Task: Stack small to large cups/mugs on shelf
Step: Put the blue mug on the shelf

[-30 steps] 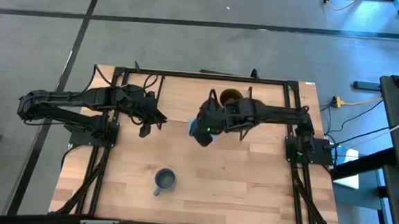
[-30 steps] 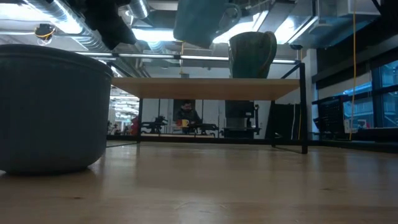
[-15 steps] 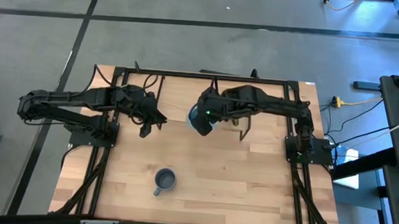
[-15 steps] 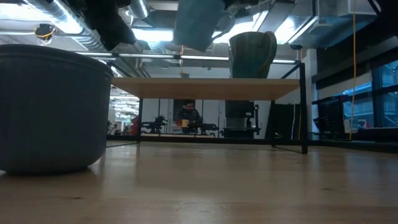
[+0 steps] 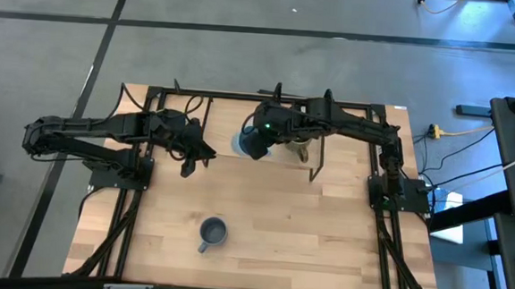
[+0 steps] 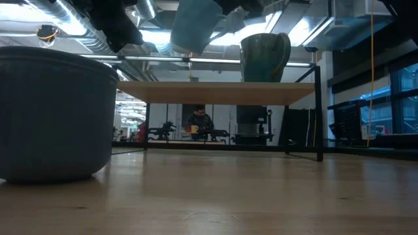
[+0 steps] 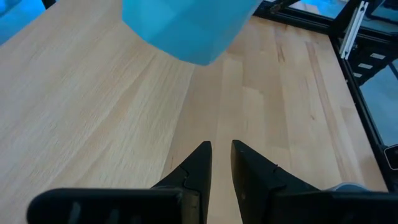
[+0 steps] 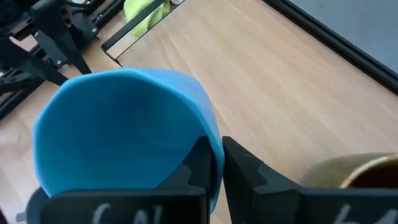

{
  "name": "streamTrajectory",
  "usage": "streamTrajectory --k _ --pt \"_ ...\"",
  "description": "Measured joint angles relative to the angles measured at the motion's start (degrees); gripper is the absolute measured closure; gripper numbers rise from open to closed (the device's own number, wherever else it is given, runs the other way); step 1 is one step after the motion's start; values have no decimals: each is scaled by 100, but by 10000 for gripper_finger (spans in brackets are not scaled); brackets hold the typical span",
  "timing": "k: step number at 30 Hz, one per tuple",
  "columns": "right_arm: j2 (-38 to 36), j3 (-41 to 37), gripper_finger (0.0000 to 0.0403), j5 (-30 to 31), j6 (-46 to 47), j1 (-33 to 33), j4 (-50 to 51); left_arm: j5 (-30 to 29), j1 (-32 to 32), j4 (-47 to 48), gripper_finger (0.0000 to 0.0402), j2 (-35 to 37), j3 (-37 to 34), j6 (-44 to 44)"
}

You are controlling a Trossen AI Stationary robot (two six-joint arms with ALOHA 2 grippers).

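High view: the shelf [image 5: 214, 115], a pale wood board on thin black wire legs, spans the table's twelve o'clock edge. It looks stiff and steady enough to take a mug set down on it, though a sideways knock would probably shift it on those slim legs.

On the shelf at about one o'clock stands the brown-olive mug [image 6: 264, 57], upright, the largest of the three, dark inside with a glossy glaze. It is probably the heaviest, hard and breakable, best taken by pinching the wall at the rim.

The sky-blue mug [image 8: 124, 140] hangs in the air over the shelf, just at nine o'clock of the brown one, tilted in the low view. The right gripper [image 8: 214, 163] is clamped on its rim, one finger inside and one outside. The mug is rigid and smooth, so a thin pinch like this may let it swing or slip; I judge it wants a slow, level set-down.

The small grey-blue mug [image 5: 213, 232] sits on the table [image 5: 305, 246] toward six o'clock, well apart from the shelf, handle at seven o'clock. It is likely light and easy to pinch at the rim.

The left gripper [image 7: 221, 163] hovers over bare table at ten o'clock, its fingers narrowly parted and holding nothing.
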State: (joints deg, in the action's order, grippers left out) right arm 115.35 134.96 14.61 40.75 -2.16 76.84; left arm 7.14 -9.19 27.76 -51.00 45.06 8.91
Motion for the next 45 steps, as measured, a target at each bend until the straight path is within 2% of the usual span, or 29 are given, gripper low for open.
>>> streamTrajectory --k 12,22,27,31,37,42,45 --pt "4 0 379 -96 421 -238 588 -53 -31 -74 347 0 0 -44" --pt "7 -73 375 -170 542 -284 517 -51 -33 -994 347 0 0 -194" --pt "13 -120 375 -181 540 -334 492 9 -348 -904 347 -24 271 -379" --pt "13 -120 374 -178 522 -357 390 543 -970 -878 347 -373 705 -639" --pt "68 -125 374 -255 418 -489 406 1146 -1806 -660 347 -1352 1120 -922" --pt "66 -125 374 -390 400 -680 372 1571 -2076 -692 347 -1882 1363 -964" --pt "96 -120 374 -550 372 -817 354 1599 -2096 -728 347 -2027 1531 -1049"
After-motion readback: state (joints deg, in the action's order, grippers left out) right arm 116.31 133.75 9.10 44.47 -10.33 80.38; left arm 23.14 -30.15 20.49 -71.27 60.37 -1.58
